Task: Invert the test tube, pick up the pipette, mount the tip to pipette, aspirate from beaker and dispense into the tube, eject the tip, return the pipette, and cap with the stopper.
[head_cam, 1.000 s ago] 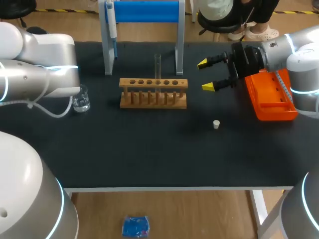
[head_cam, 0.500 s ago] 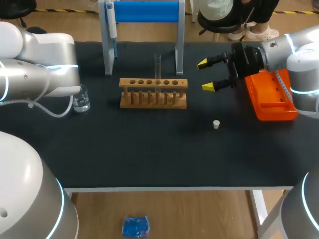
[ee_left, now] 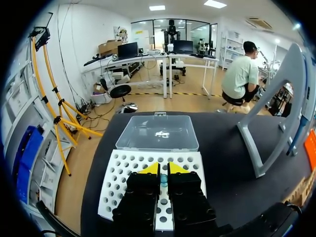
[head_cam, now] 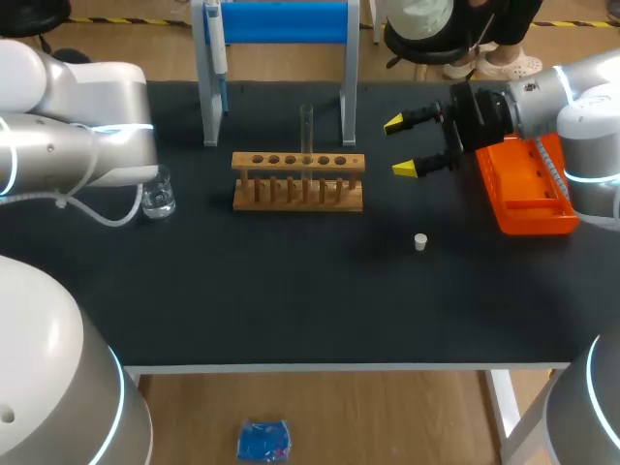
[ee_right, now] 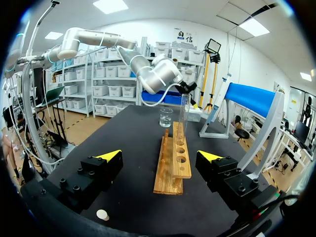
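A clear test tube stands upright in the wooden rack. The pipette hangs on the blue stand. A glass beaker sits beside my left arm, which hides its gripper in the head view. In the left wrist view, my left gripper is over a white holed tip rack, shut on a small pale-blue pipette tip. My right gripper stands open right of the rack, holding nothing. The white stopper lies on the mat. The right wrist view shows the rack, tube and stopper.
An orange box lies at the right edge under my right arm. A clear lidded box sits just beyond the tip rack. The stand's grey legs rise behind the wooden rack.
My left arm has shifted very slightly. The right arm and the things on the table have not moved.
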Controlling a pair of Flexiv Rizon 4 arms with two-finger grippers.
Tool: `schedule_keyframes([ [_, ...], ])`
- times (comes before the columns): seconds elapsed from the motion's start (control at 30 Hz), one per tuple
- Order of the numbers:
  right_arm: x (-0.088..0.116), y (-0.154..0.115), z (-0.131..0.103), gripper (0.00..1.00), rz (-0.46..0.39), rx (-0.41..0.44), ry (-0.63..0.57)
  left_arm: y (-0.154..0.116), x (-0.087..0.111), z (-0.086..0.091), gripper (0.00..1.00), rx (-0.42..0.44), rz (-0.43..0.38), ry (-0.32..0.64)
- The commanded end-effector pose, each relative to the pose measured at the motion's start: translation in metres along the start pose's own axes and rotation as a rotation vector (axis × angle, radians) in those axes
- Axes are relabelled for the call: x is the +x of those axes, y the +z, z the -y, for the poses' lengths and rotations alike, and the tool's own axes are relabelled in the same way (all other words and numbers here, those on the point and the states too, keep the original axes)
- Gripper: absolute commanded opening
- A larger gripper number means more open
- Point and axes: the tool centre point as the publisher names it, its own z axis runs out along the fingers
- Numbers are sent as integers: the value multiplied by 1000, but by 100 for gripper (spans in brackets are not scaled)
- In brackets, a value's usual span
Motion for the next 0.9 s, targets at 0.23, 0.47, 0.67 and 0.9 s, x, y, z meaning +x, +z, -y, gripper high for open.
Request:
schedule_keyframes([
  [0.23,0,-1,0,100,-1,0,0,-13,1,7,0,12,22,2],
  [0.47,0,-1,0,100,-1,0,0,-22,2,17,0,27,38,12],
  [0.67,0,-1,0,100,-1,0,0,-32,2,26,0,41,50,20],
  [0.9,0,-1,0,100,-1,0,0,-47,3,37,0,59,65,31],
])
